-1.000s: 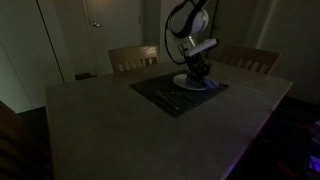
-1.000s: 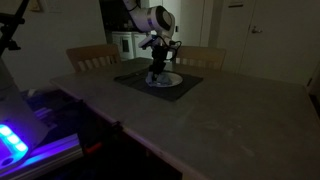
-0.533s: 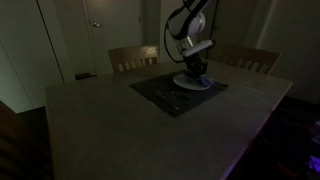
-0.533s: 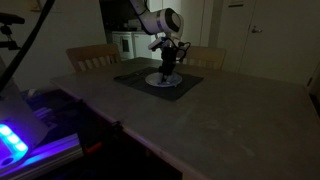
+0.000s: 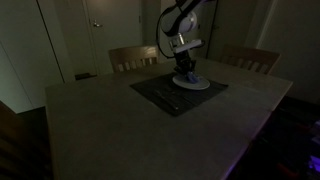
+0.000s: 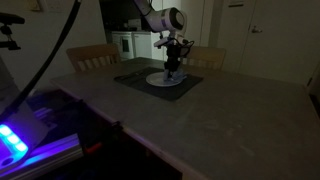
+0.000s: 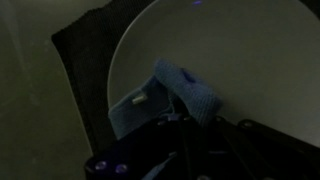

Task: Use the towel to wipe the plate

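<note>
A white round plate (image 5: 192, 83) lies on a dark placemat (image 5: 165, 95) at the far side of the table; it also shows in the other exterior view (image 6: 168, 80) and fills the wrist view (image 7: 240, 50). My gripper (image 5: 185, 71) points down over the plate and is shut on a blue towel (image 7: 170, 98), pressing it onto the plate's surface. In the wrist view the towel lies bunched on the plate near its left rim, with my dark fingers (image 7: 195, 125) closing on it from below. The scene is dim.
The placemat (image 6: 140, 78) sits on a large grey table (image 5: 120, 130). Wooden chairs (image 5: 133, 57) stand behind the table's far edge, another shows in an exterior view (image 6: 90, 57). A cutlery piece (image 5: 168, 98) lies on the mat left of the plate.
My gripper with the towel has moved across the plate towards its far side, and the arm has swung upright over it.
</note>
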